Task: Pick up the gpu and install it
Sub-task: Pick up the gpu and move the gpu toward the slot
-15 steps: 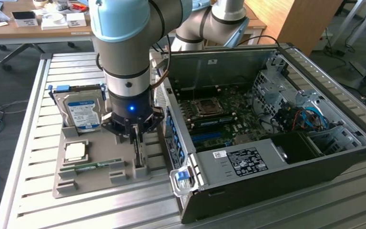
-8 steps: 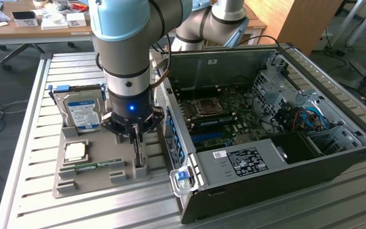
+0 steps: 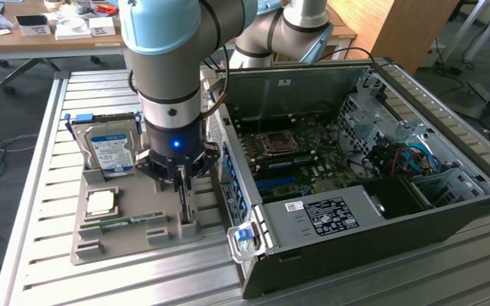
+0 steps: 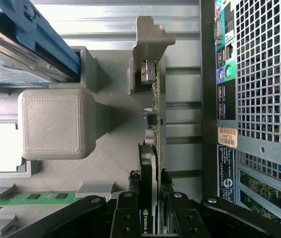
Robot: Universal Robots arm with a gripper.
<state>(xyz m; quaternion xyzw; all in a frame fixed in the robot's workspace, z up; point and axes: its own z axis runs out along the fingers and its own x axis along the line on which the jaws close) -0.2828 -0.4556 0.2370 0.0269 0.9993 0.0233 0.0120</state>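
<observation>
Your gripper (image 4: 150,174) is sitting low with its two black fingers (image 4: 128,206) pinching narrow on the one gpu (image 4: 148,156). It's standing on edge in a slot of the single gray, ridged printed holder (image 3: 87,248). The card's thin and black with a green board edge, and its small badge is reading like NVIDIA. Past it you're looking at one silver hard drive (image 3: 113,153) with a blue-white label, one green memory stick (image 3: 130,221), one square chip (image 3: 100,203), then one open black PC case (image 3: 449,223).
</observation>
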